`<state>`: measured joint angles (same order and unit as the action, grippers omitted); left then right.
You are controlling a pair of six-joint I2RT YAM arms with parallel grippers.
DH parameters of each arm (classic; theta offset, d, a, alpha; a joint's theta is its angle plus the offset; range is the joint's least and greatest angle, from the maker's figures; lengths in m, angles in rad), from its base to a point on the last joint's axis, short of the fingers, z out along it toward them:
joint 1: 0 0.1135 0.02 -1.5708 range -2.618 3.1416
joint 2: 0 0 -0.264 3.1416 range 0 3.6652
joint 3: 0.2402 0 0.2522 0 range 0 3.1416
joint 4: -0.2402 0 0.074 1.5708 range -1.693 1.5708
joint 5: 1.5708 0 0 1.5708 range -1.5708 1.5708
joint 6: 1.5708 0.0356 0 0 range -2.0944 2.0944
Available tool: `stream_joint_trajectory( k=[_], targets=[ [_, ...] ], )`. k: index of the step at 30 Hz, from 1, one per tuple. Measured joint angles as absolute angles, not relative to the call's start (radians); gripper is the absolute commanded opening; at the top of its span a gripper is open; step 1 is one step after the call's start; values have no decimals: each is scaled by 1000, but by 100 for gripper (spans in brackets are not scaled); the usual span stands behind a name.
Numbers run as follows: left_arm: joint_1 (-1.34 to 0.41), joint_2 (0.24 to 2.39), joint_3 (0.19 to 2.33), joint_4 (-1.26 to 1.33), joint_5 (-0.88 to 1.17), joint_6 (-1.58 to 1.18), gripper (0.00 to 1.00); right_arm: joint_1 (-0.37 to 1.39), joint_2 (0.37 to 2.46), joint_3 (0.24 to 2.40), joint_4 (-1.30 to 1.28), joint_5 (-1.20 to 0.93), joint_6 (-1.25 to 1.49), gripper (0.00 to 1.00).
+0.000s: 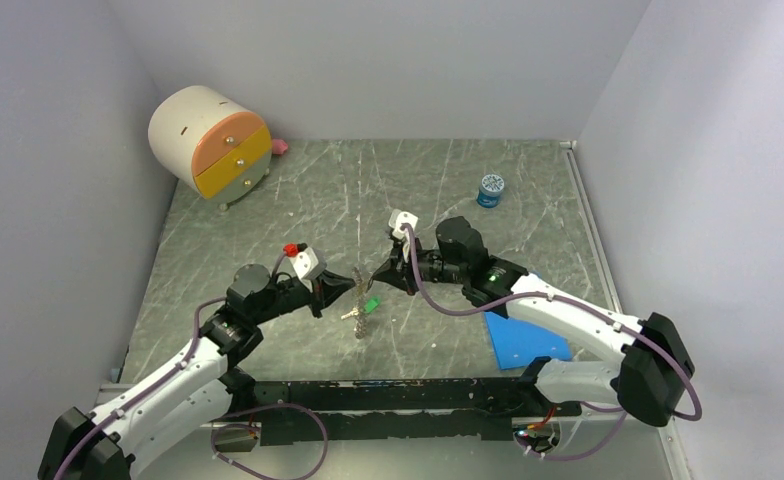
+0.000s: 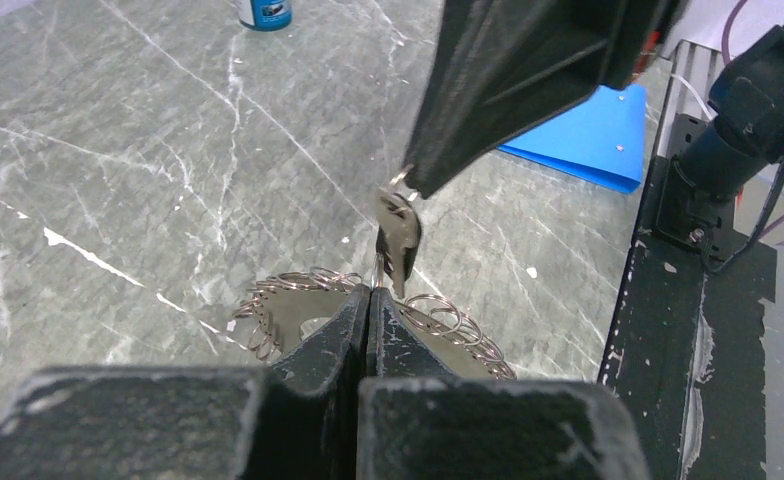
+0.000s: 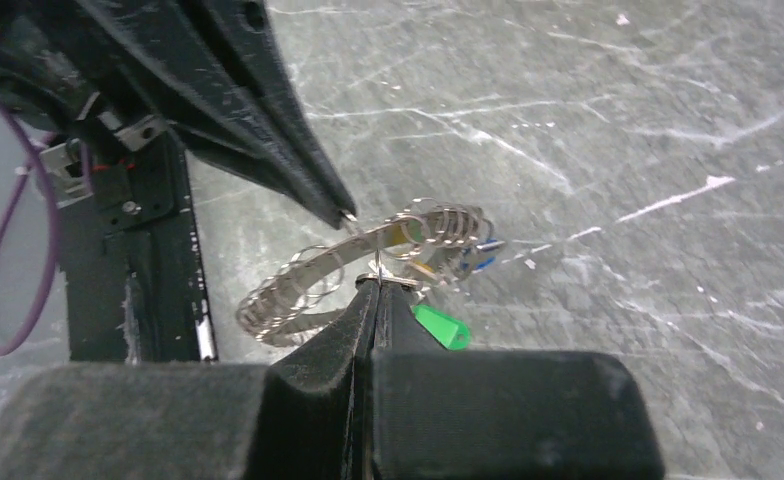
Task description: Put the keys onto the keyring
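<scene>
Centrally, left tool (image 2: 371, 302) pinches keyring (image 2: 280, 305) rim.

Nothing legible shows in any view; the print on the small blue jar (image 1: 490, 189) is too blurred to read.

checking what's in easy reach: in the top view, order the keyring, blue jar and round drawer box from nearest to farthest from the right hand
1. keyring: at the tips of the right hand, mid-table.
2. blue jar: farther back, on the right side.
3. round drawer box: back-left corner, clearly farthest.
</scene>
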<state>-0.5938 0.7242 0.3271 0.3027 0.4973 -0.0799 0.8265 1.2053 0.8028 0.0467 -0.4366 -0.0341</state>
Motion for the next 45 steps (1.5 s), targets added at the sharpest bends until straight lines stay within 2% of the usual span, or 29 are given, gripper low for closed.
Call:
stream_joint_trajectory(
  k=[9, 35, 45],
  targets=[
    [-594, 736, 327, 317, 473, -99, 3, 841, 1222, 822, 14, -526, -54, 0],
    [-593, 750, 321, 331, 475, -99, 3, 862, 1336, 898, -22, -403, -39, 0],
    [-593, 740, 320, 332, 474, -100, 3, 864, 1320, 897, -19, -431, -36, 0]
  ],
)
